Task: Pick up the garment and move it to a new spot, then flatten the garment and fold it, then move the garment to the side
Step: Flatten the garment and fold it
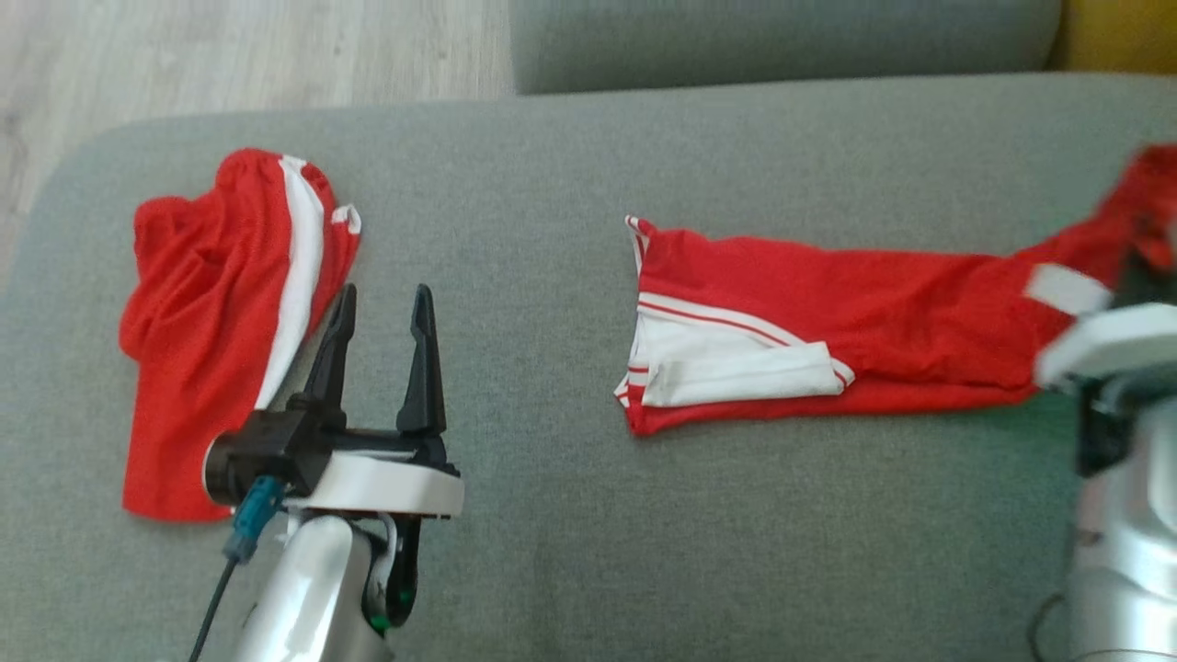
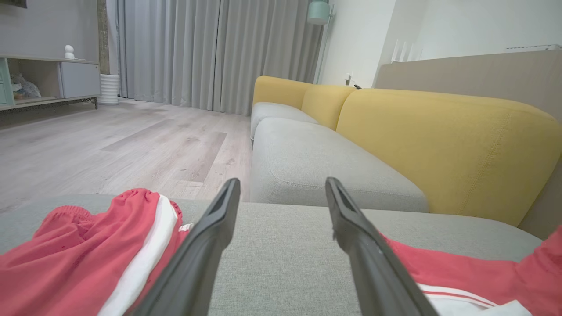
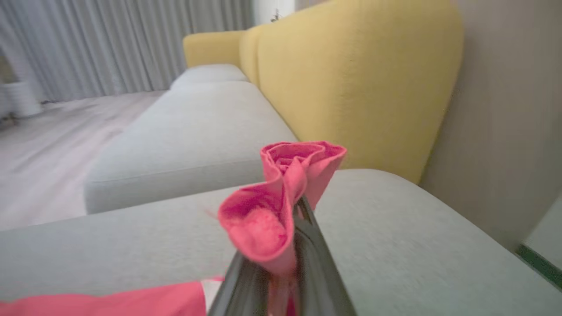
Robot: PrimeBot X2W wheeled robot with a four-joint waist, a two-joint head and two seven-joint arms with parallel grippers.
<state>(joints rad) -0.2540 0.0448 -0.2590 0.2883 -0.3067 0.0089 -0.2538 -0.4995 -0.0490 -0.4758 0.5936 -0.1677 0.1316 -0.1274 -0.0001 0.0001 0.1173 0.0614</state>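
The garment [image 1: 828,340] is red with white stripes and lies stretched across the grey cushion [image 1: 588,156], right of centre. Its right end rises off the cushion into my right gripper [image 1: 1145,262]. The right wrist view shows that gripper [image 3: 292,263] shut on a bunched fold of the red fabric [image 3: 281,193]. My left gripper [image 1: 384,303] hovers open over bare cushion with nothing between its fingers. In the left wrist view the garment [image 2: 461,272] lies just right of the left gripper [image 2: 283,184].
Another red garment [image 1: 211,340] with a white stripe lies crumpled at the cushion's left end, beside my left gripper. A second grey seat [image 1: 782,37] lies beyond. A yellow backrest [image 2: 439,145] runs along the right side. Wooden floor [image 1: 230,55] lies past the left edge.
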